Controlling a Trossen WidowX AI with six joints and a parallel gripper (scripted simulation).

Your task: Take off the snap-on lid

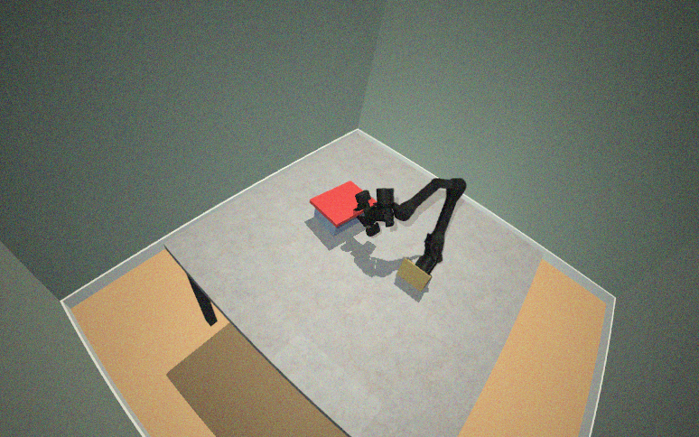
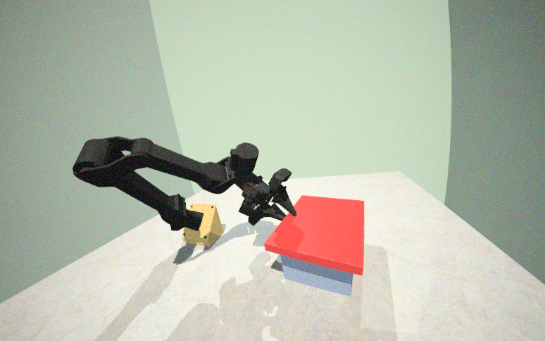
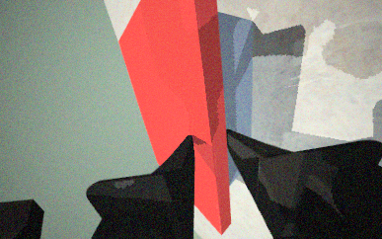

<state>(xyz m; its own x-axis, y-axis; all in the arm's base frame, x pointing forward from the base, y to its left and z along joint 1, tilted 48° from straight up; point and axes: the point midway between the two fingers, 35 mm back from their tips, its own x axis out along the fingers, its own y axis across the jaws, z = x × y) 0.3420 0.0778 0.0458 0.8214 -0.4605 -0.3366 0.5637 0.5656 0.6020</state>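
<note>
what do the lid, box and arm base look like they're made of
Lid: likely plastic; flat, even red, no glare.
Box: perhaps matte plastic; plain blue walls.
Base: painted metal or plastic; yellow, crisp edges, dark dots like screw holes.
</note>
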